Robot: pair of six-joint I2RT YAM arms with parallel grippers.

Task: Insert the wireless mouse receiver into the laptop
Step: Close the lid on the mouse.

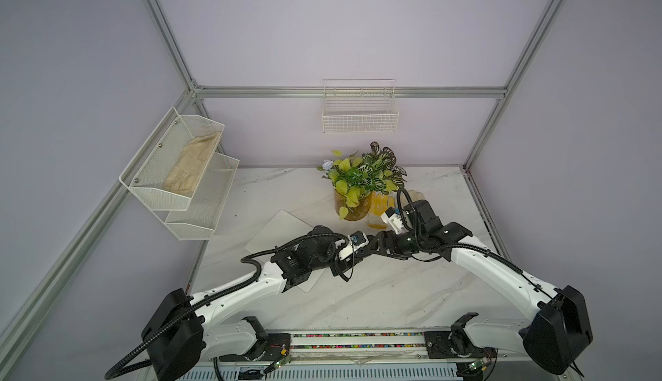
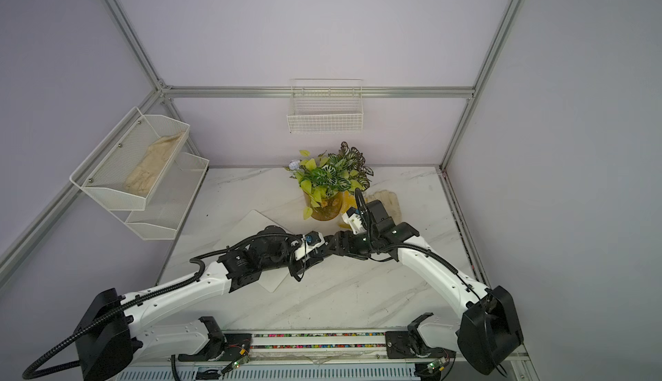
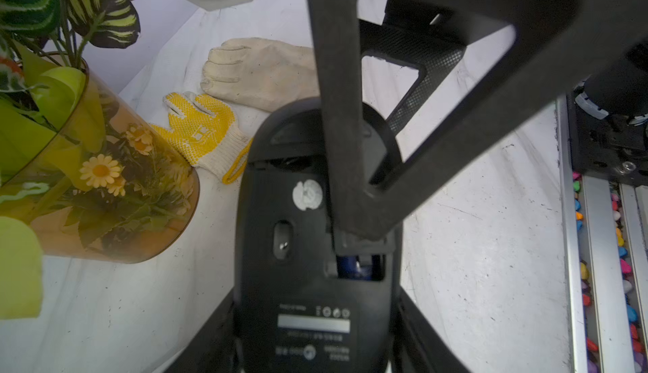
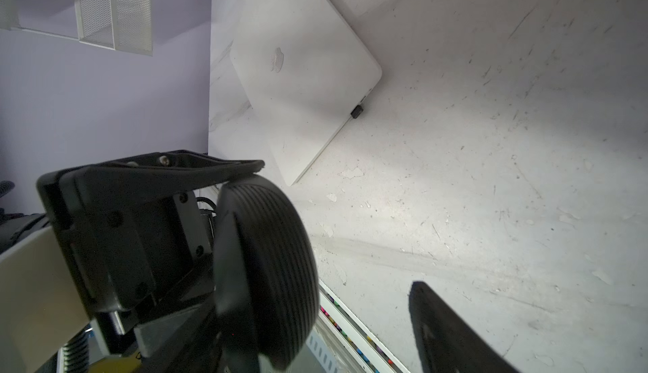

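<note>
The receiver point(image 4: 357, 111) sat in the laptop's point(image 4: 301, 83) side edge, with its stub flat over the table point(image 4: 491, 178), long axis square to that edge, plug inward. Nearby but apart, the left gripper point(image 3: 317, 304) clamped the mouse point(image 4: 266, 266). The right gripper point(image 1: 374, 246) stood with jaws spread, grasping nothing.

2 top views high overhead, close wrist views, right shares laptop point(image 4: 308, 101)
</note>
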